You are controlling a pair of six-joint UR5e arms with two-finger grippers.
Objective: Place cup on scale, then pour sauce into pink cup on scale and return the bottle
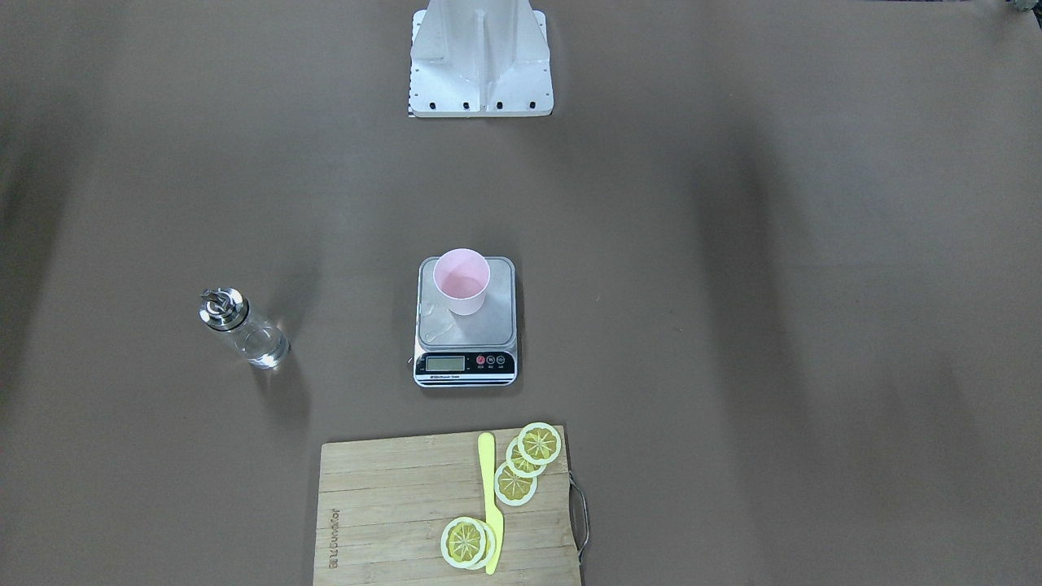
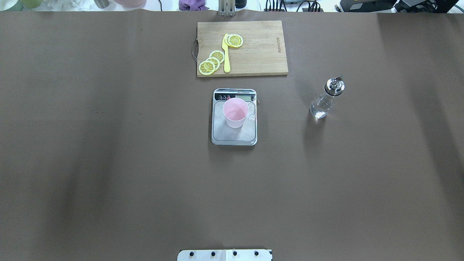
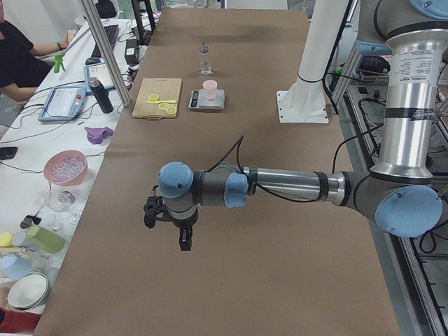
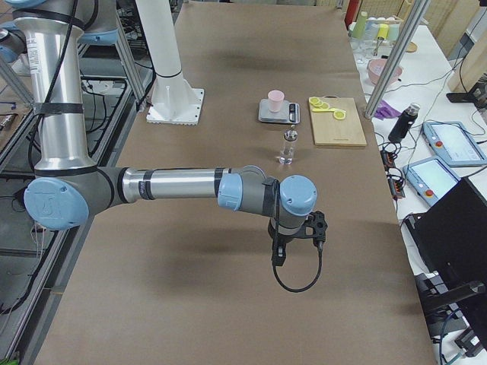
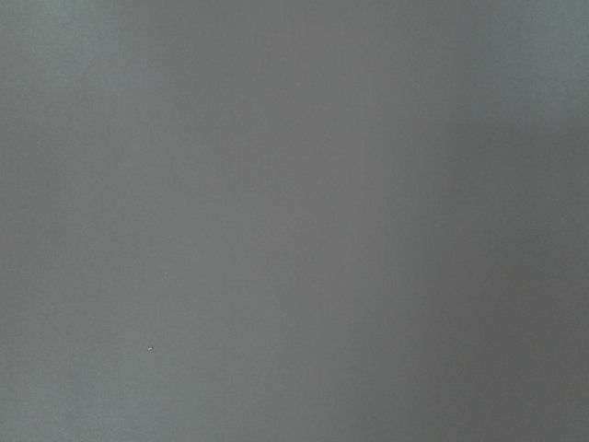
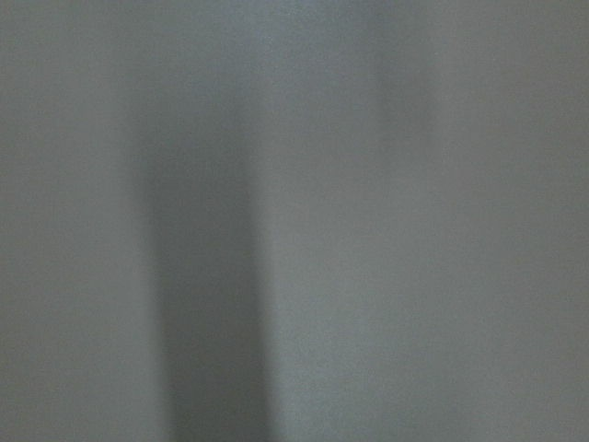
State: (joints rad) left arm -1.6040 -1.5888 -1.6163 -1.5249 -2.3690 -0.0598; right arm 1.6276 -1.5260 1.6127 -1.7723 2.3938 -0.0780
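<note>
The pale pink cup (image 2: 235,113) stands upright on the silver platform of the scale (image 2: 234,136) at the table's middle; it also shows in the front-facing view (image 1: 461,281). The clear glass bottle (image 2: 325,98) with a metal spout cap stands upright on the table to the robot's right of the scale, with clear sauce (image 1: 262,346) inside. My left gripper (image 3: 170,225) and right gripper (image 4: 295,242) hang over bare table far from these, seen only in the side views. I cannot tell whether they are open or shut. Both wrist views show only brown table.
A wooden cutting board (image 2: 261,54) with lemon slices (image 2: 212,62) and a yellow knife (image 2: 226,54) lies beyond the scale. The robot's white base (image 1: 480,61) stands behind the scale. A side bench with bowls, tablets and an operator (image 3: 21,56) runs along the far edge.
</note>
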